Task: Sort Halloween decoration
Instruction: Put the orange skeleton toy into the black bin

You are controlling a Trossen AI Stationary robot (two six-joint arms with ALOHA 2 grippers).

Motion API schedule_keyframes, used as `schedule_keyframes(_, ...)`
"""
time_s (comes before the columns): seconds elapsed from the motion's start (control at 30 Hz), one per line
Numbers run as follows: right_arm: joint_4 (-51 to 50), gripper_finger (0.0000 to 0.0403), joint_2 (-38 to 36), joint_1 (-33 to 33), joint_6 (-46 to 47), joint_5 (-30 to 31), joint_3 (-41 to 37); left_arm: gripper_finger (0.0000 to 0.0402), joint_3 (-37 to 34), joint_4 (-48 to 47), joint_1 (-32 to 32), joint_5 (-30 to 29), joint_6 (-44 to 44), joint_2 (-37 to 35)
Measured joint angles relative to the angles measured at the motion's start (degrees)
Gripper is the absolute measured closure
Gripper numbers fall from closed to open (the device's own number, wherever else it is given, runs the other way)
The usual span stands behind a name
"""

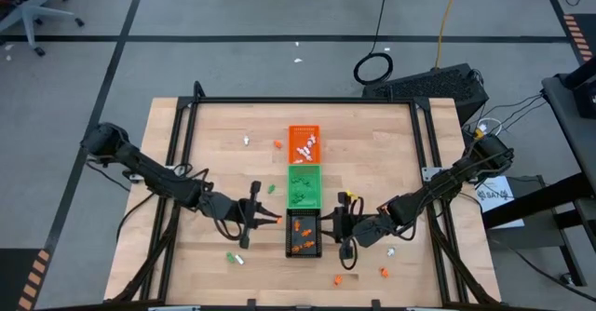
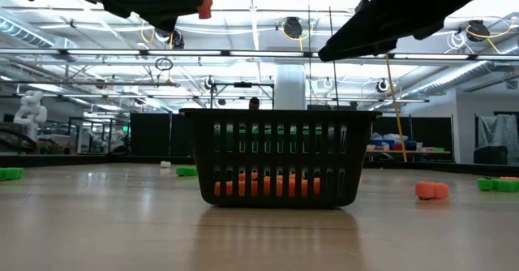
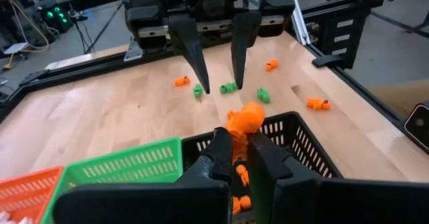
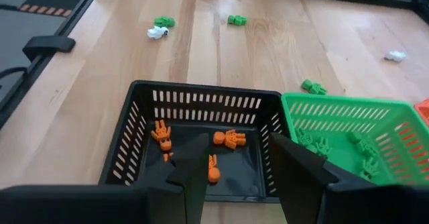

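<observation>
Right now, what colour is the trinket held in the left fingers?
Orange; the trinket shows best in the left wrist view, pinched between the left fingers.

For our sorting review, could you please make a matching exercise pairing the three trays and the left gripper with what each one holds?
Column 1:
1. black tray
2. green tray
3. orange tray
4. left gripper

Column 2:
A. green trinkets
B. one orange figure pinched above the black tray's rim
C. white trinkets
D. several orange figures lying on its floor

Pairs: 1-D, 2-A, 3-C, 4-B
</observation>
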Motion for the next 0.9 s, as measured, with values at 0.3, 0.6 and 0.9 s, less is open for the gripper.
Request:
schedule_keyframes(0.3, -0.15, 0.0261, 0.02, 2.15, 1.59, 0.04, 0.0, 0.0386, 0.04, 5.63, 0.22, 0.24, -0.02, 3.72)
schedule_keyframes(0.6, -5.43, 0.0261, -0.11, 3.0, 3.46, -0.45, 0.0, 0.0386, 6.98, 2.92, 2.18, 0.31, -1.58, 13.1)
schedule_keyframes(0.9, -20.92, 0.0261, -6.28, 3.41, 17.9, -2.94, -0.04, 0.0386, 17.06, -3.66, 5.13, 4.76, -4.51, 23.96)
